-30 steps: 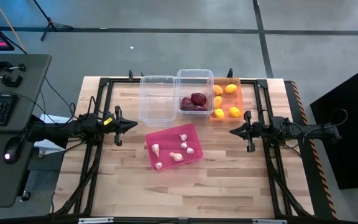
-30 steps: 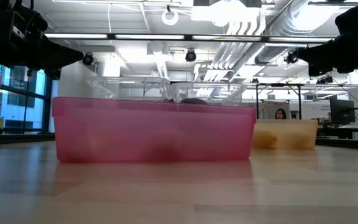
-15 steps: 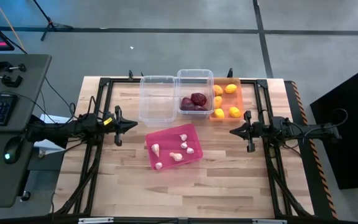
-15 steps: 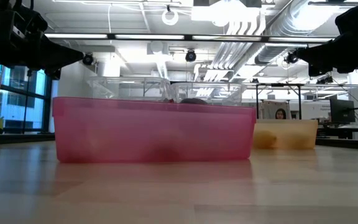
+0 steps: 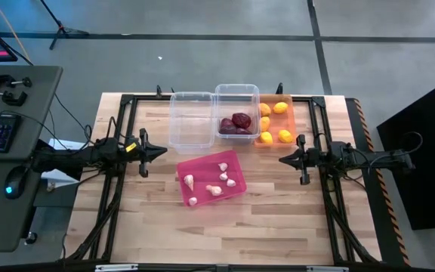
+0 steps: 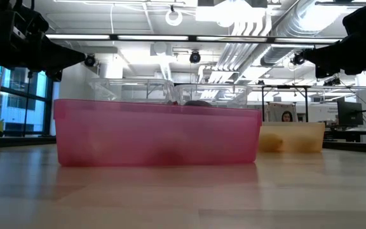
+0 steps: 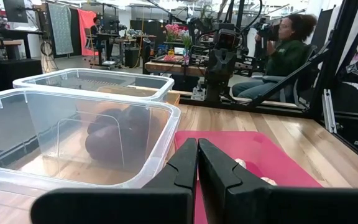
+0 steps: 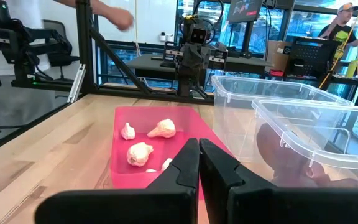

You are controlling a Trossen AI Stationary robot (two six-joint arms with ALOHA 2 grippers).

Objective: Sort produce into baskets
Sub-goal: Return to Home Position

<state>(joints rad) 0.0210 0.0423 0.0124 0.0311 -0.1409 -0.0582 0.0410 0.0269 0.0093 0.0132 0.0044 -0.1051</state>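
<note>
Both arms hang level over the side edges of the table (image 5: 278, 219), well apart from the bins. It is a parked pose, and it suits a job that looks finished, since no produce lies loose on the wood. The left gripper (image 5: 161, 152) sits at centre left of the high view, pointing in toward the pink bin (image 5: 205, 175). The right gripper (image 5: 282, 159) mirrors it at centre right. In each wrist view the two dark fingers lie pressed together with nothing between them, so both jaws are closed and empty.

The pink bin lies askew at the middle of the frame and holds about six garlic bulbs (image 5: 214, 190), scattered over its floor. Above it three bins stand side by side in a row:

- The left clear bin (image 5: 191, 125) is empty.
- The middle clear bin (image 5: 236, 102) holds a few dark red onions (image 5: 236, 123), bunched at its lower end.
- The orange bin (image 5: 274, 122), at the right of the row, holds five lemons (image 5: 284, 135) spread around its edges.

Each kind has its own bin — I judge nothing is left to sort.
</note>
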